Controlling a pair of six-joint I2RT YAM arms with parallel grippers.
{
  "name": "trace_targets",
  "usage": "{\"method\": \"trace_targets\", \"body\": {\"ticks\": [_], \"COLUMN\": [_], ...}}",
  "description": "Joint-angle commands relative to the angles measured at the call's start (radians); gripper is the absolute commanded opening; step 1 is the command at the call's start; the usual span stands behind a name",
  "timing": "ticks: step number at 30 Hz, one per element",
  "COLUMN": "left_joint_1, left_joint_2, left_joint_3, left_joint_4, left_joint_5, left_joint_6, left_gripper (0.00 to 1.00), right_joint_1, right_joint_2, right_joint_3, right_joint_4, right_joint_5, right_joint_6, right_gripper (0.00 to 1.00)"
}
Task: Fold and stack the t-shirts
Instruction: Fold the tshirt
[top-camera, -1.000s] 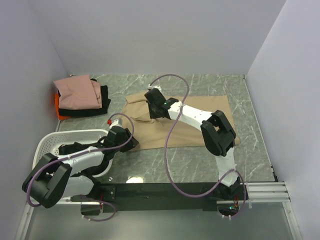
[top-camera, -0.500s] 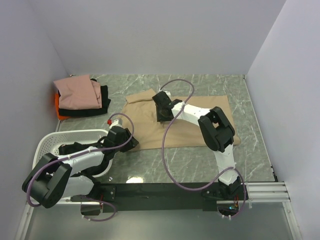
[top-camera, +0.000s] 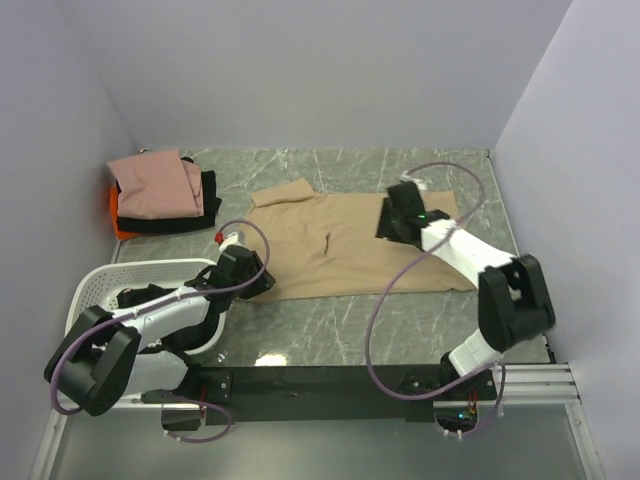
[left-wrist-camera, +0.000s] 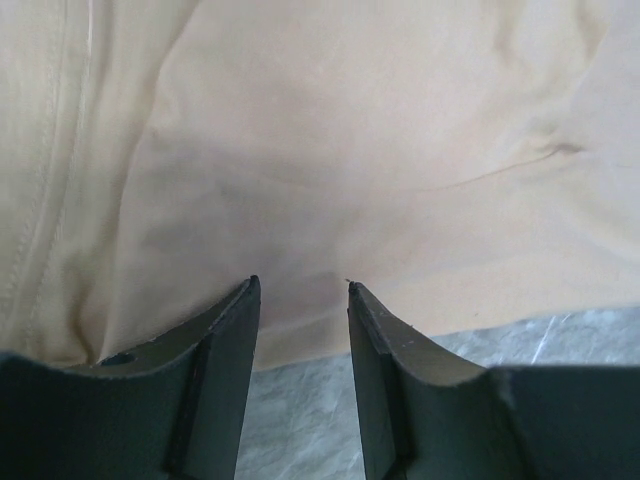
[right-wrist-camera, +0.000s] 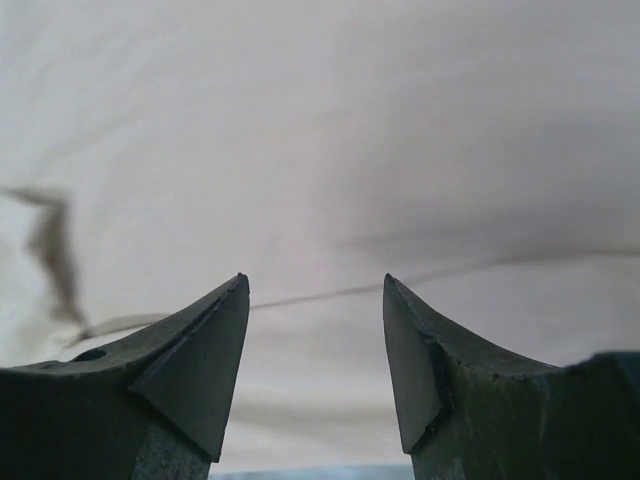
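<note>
A tan t-shirt (top-camera: 340, 250) lies spread across the middle of the marble table and fills the left wrist view (left-wrist-camera: 380, 140) and the right wrist view (right-wrist-camera: 320, 130). My left gripper (top-camera: 266, 284) rests low at the shirt's near left corner. It is open (left-wrist-camera: 300, 290), with the hem and bare marble showing between its fingers. Above the shirt's right part hovers my right gripper (top-camera: 392, 222), open (right-wrist-camera: 315, 285) with nothing in it. Folded pink (top-camera: 155, 185), black (top-camera: 205, 195) and orange (top-camera: 122, 225) t-shirts lie stacked at the back left.
A white perforated basket (top-camera: 100, 285) stands at the near left, partly under my left arm. Grey walls close in the table on the left, back and right. Purple cables loop over the shirt beside each arm.
My right gripper has opened and swung from the shirt's left-middle to its right side. The tan cloth it had lifted now lies flat. The left arm has stayed put.
</note>
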Motion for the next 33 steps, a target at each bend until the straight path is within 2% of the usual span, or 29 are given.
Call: {"method": "trace_targets", "body": {"ticks": [1,5,8,12,33], "left_joint_1": [-0.003,-0.009,-0.010,-0.009,0.017], "left_joint_2": [-0.007,0.105,0.215,0.272,0.329], "left_joint_3": [0.084,0.164,0.192,0.193,0.167], "left_joint_4": [-0.006,0.067,0.104,0.127,0.175], "left_joint_5": [-0.049,0.008,0.022,0.046,0.131], "left_joint_6": [0.039,0.053,0.067,0.076,0.075], "left_gripper": [0.47,0.47,0.47,0.47,0.47], "right_joint_1": [-0.114,-0.259,-0.342,-0.442,-0.555], "right_joint_2": [-0.113,-0.181,-0.196,-0.151,0.072], "right_joint_3": [-0.108,-0.217,-0.228,-0.203,-0.042], "right_joint_4": [0.014,0.039,0.036,0.026,0.005], "right_joint_5": [0.029,-0.032,-0.032,-0.038,0.043], "right_joint_6": [-0.027,-0.038,-0.055,-0.070,-0.061], "right_gripper": [0.63,0.64,0.64,0.66,0.65]}}
